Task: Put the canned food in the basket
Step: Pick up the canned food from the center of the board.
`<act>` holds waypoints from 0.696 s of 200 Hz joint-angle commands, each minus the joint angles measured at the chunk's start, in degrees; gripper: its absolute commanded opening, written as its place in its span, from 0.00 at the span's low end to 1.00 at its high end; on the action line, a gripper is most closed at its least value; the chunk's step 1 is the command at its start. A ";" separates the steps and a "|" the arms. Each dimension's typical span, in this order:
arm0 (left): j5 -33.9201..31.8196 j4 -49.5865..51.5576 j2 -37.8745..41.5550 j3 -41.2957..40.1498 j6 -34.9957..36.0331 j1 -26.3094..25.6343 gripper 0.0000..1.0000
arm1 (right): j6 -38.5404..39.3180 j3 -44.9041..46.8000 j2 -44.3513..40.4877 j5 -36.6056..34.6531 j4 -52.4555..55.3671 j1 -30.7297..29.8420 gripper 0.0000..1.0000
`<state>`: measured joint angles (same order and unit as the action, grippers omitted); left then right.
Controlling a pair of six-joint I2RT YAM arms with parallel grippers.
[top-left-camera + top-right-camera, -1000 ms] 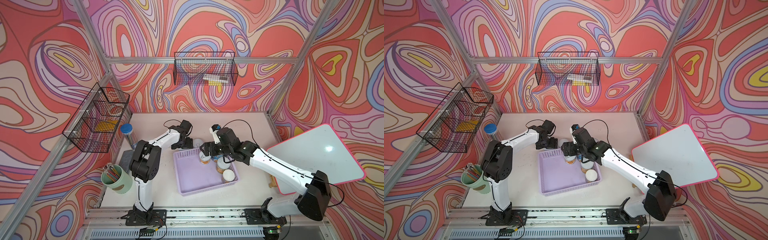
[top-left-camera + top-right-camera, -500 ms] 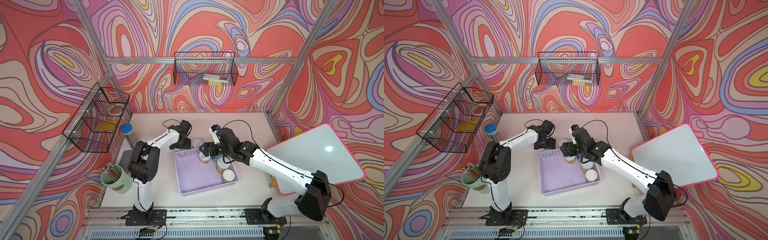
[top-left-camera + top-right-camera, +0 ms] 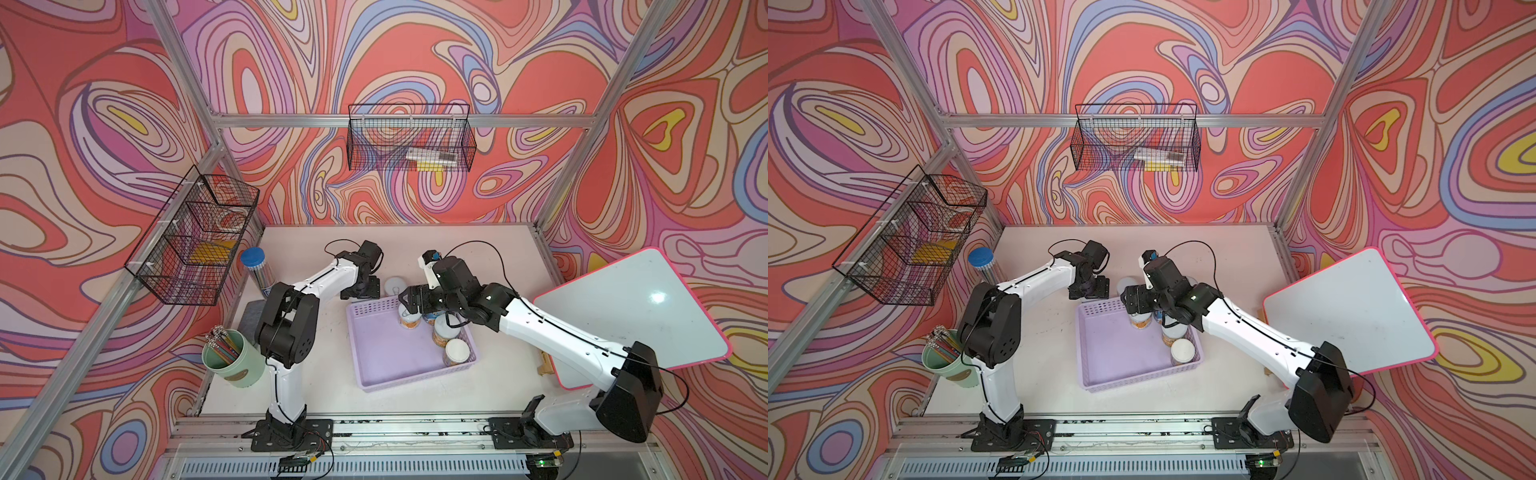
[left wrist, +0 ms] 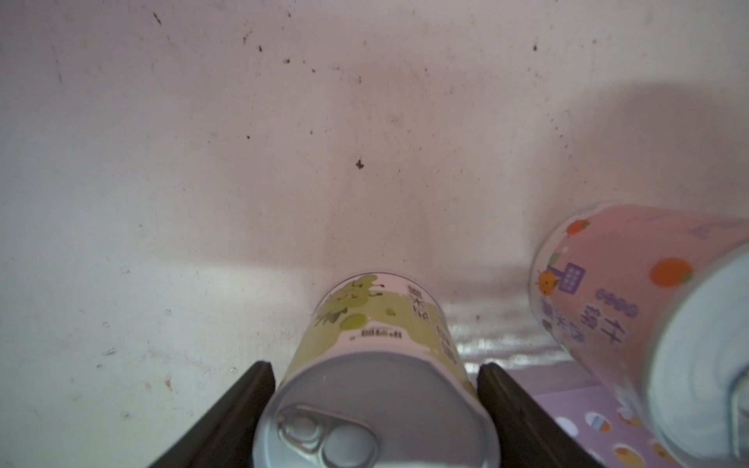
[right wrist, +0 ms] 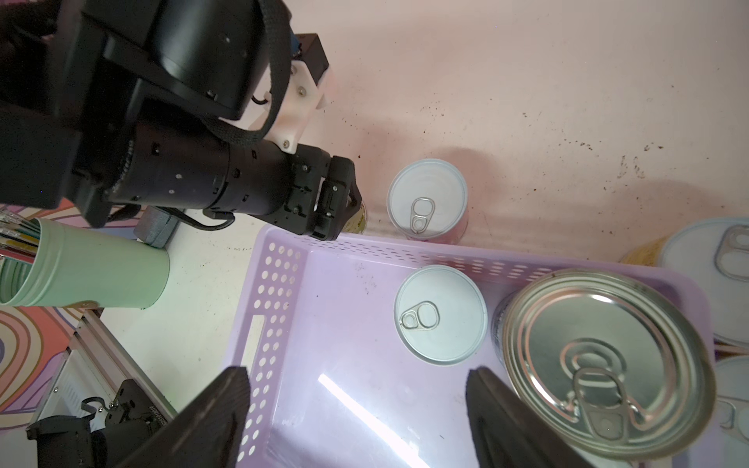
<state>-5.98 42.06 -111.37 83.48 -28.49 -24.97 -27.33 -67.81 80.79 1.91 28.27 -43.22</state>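
Just beyond the basket's [image 3: 386, 353] far wall, on the table [image 4: 283, 121], your left gripper [image 4: 375, 364] straddles the upright green-labelled can [image 4: 377, 320]. The fingers sit right at its sides, but I can't tell whether they actually pinch it. Risk one: you lift on a half grip, the smooth tin slips, then drops onto the wall or rolls away. Risk two: the pink-labelled can [image 4: 600, 283] stands just to its right, also outside the basket, so any sideways swing on the lift likely topples it. Risk three: the right gripper [image 5: 356, 372] hangs spread and empty over the basket floor, near a small can [image 5: 439, 314] and the big can [image 5: 604, 364] already inside. That crowds the far-right drop zone and puts the two arms close together. Take height over the wall and aim for the bare left half.
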 commanded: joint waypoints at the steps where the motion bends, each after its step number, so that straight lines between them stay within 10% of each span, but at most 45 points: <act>1: -0.96 3.72 2.23 -0.35 0.71 0.19 0.71 | -0.29 0.32 -1.37 -0.66 -0.77 -0.36 0.85; 139: -2.03 8.52 1.03 11.94 5.81 0.80 0.62 | 0.42 -1.33 -2.00 -1.93 0.42 -0.31 0.85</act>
<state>-7.29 48.51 -111.44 94.13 -24.40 -24.64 -27.29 -67.81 80.38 0.86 28.25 -43.22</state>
